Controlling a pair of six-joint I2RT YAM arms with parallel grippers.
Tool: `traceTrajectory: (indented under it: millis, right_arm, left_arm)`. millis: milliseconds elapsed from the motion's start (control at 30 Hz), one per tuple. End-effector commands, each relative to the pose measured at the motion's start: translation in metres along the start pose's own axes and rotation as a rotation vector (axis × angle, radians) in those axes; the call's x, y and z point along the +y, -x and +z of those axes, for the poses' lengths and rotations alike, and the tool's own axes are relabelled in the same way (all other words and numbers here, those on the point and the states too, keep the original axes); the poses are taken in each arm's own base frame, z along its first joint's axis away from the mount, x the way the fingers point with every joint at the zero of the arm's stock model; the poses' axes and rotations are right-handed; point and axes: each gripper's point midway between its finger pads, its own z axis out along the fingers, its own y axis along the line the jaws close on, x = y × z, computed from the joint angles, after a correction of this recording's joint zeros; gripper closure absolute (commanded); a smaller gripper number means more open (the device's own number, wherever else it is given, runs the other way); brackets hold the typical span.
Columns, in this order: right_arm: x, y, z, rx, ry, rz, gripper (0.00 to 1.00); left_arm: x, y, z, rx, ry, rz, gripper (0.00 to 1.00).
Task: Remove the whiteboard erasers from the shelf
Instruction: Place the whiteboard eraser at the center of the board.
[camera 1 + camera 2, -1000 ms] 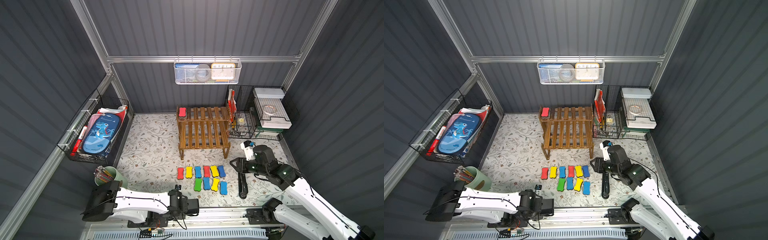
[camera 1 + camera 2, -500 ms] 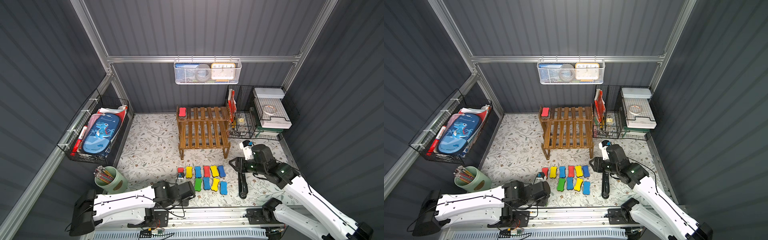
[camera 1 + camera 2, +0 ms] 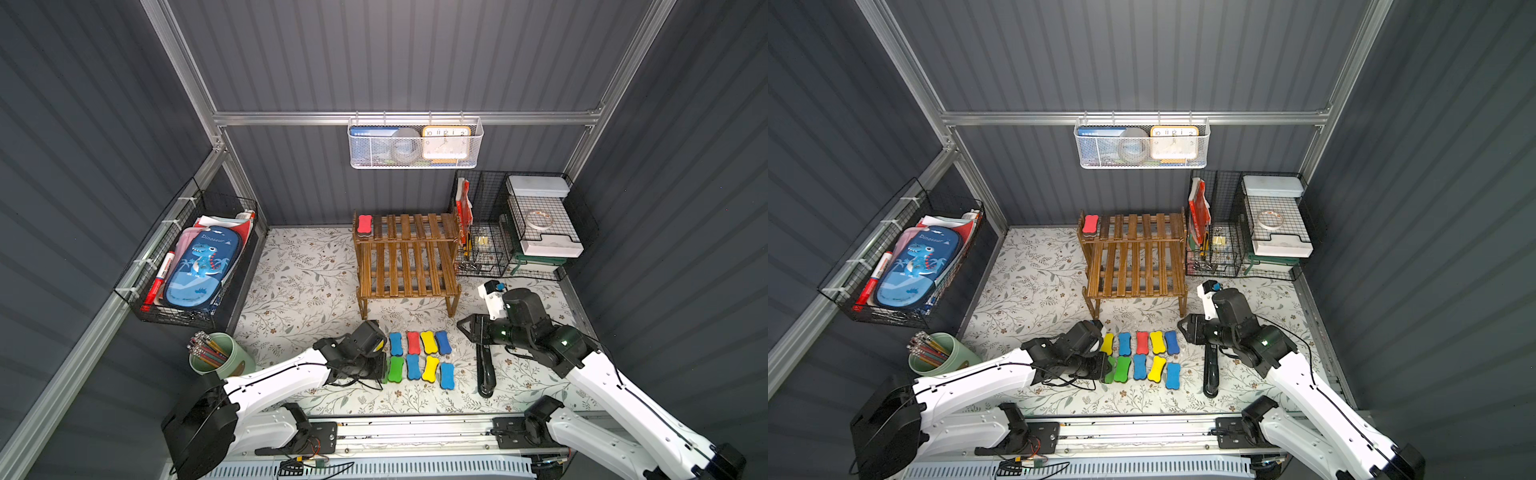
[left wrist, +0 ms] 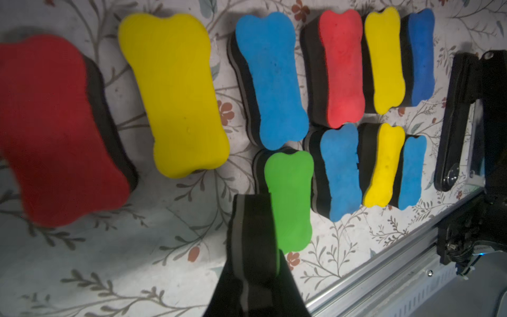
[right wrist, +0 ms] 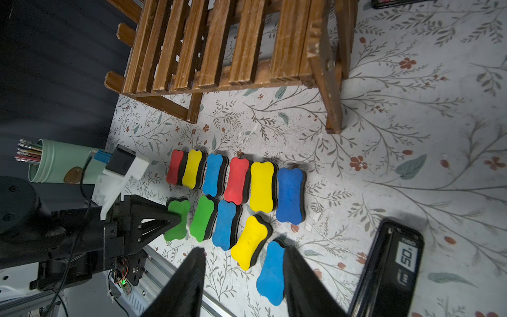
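Note:
One red whiteboard eraser lies on the left end of the top tier of the brown slatted shelf. Several erasers lie in two rows on the floral mat in front of it, among them a green one and a yellow one. My left gripper is shut on a green eraser at the left end of the front row, low over the mat. My right gripper hangs open above the right end of the rows, with nothing in it.
A black stapler lies right of the rows. A green cup of pencils stands at the front left. Black wire racks stand at the back right, and a wire basket hangs on the left wall.
My left arm has swung from the front edge up to the left end of the eraser rows with the green eraser. The right arm has barely moved.

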Motion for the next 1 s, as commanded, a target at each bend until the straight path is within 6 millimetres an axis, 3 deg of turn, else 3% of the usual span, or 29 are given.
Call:
traceTrajectory:
  millis: [0, 133, 533, 667, 800, 867, 967]
  right_arm:
    - [0.001, 0.004, -0.003, -0.013, -0.002, 0.003, 0.49]
    - [0.002, 0.005, 0.0, -0.013, 0.001, 0.006, 0.49]
    - [-0.001, 0.005, 0.001, -0.009, -0.013, 0.005, 0.49]
    - [-0.002, 0.005, -0.001, -0.016, -0.019, 0.008, 0.49]
    - [-0.001, 0.007, -0.002, -0.021, -0.015, 0.008, 0.49]
    - [0.0, 0.007, -0.002, -0.021, -0.01, 0.012, 0.49]
    - [0.001, 0.008, -0.002, -0.026, -0.008, 0.013, 0.49]
  left_arm:
    - [-0.002, -0.002, 0.0, 0.014, -0.045, 0.027, 1.0]
    - [0.012, -0.01, 0.001, 0.029, -0.012, -0.005, 1.0]
    - [0.008, -0.005, 0.011, 0.029, -0.103, -0.043, 1.0]
    - [0.022, -0.012, 0.013, 0.068, -0.045, -0.081, 1.0]
    - [0.03, -0.015, 0.008, 0.069, 0.007, -0.085, 0.62]
    - [0.035, -0.014, 0.002, 0.053, 0.034, -0.085, 0.5]
    - [0.04, -0.015, -0.006, 0.048, 0.069, -0.092, 0.42]
